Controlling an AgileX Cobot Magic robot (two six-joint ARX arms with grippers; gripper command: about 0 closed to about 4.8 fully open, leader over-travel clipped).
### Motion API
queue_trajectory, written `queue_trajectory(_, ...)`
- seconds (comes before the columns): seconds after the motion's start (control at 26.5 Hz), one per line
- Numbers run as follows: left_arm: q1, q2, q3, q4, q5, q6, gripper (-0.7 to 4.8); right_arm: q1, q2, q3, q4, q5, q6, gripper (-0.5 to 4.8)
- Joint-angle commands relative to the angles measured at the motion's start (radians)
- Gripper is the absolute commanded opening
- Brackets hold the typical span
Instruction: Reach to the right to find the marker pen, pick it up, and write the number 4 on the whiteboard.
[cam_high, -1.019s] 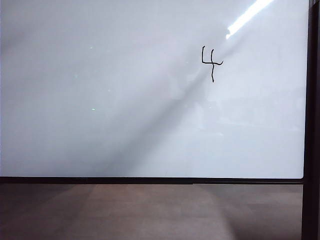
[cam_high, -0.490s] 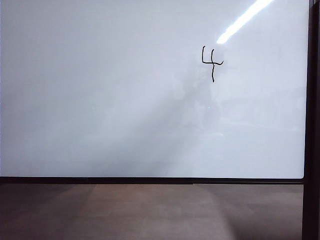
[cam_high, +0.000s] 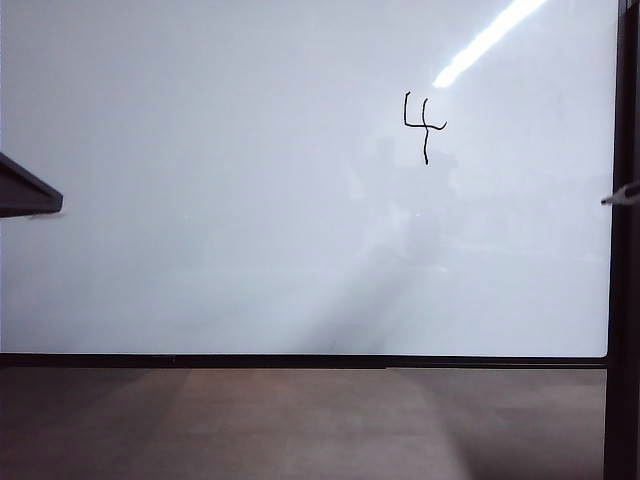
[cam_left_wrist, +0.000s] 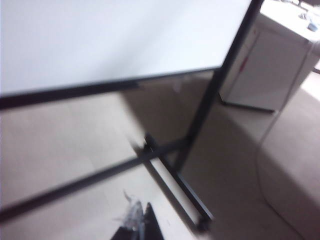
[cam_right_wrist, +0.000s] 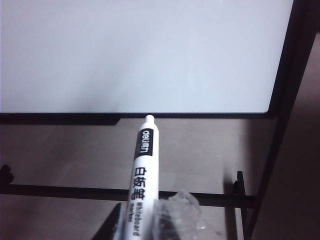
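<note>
The right gripper (cam_right_wrist: 150, 220), clamped on the light, stiff, slick marker pen's (cam_right_wrist: 142, 165) lower barrel, holds it off the whiteboard (cam_right_wrist: 150, 55), while the left gripper's (cam_left_wrist: 135, 225) opening I cannot tell.

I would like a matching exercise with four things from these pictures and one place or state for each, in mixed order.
Things:
1. number 4
2. marker pen
3. whiteboard
4. left claw

Places or states:
A. holds nothing, seen above the floor
B. held in the right claw, tip toward the board
C. drawn in black, upper right of the board
D. white panel in a thin black frame

Pairs: 1-C, 2-B, 3-D, 4-A
</note>
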Motion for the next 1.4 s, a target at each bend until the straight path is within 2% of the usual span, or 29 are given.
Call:
queue_trajectory(0.04, 0.0, 0.0, -0.032, 0.103, -0.042, 0.037, -0.05, 0.002, -0.006, -0.019, 0.021, 0.044, -0.005, -0.02)
queue_trajectory(0.11, 0.0, 0.0, -0.063, 0.148, -0.042, 0.04, -0.05, 0.001, -0.012, -0.034, 0.021, 0.043, -0.007, -0.02)
queue_trajectory(0.38, 0.0, 0.0, -0.066, 0.089, -0.039, 0.048, -0.05, 0.001, -0.015, -0.102, 0.043, 0.018, -0.004, -0.02)
queue_trajectory(0.49, 0.0, 0.0, -0.066, 0.088, -0.038, 0.047, -0.05, 0.001, -0.024, -0.125, 0.056, 0.018, 0.055, -0.01)
queue_trajectory(0.6, 0.0, 0.0, -0.066, 0.087, -0.038, 0.047, -0.05, 0.0, -0.024, -0.124, 0.061, 0.018, 0.064, -0.01)
queue_trajectory(0.68, 0.011, -0.058, -0.066, 0.058, -0.038, 0.047, -0.05, 0.0, -0.024, -0.126, 0.057, 0.018, 0.064, -0.01)
queue_trajectory(0.79, 0.098, -0.161, -0.066, 0.055, 0.009, 0.047, -0.05, 0.0, -0.024, -0.127, 0.055, 0.018, 0.064, 0.0)
queue_trajectory(1.02, 0.414, -0.264, -0.066, 0.054, 0.007, 0.048, -0.05, 0.0, -0.027, -0.127, 0.053, 0.018, 0.064, -0.01)
queue_trajectory(1.13, 0.543, -0.272, -0.066, 0.05, 0.003, 0.047, -0.05, -0.014, -0.129, -0.129, 0.013, 0.018, 0.064, -0.01)
queue_trajectory(1.25, 0.585, -0.272, -0.066, 0.05, 0.003, 0.048, -0.05, -0.058, -0.237, -0.128, 0.013, 0.018, 0.064, -0.01)
queue_trajectory(1.4, 0.586, -0.272, -0.066, 0.047, 0.005, 0.048, -0.05, -0.101, -0.297, -0.127, 0.023, 0.018, 0.064, -0.01)
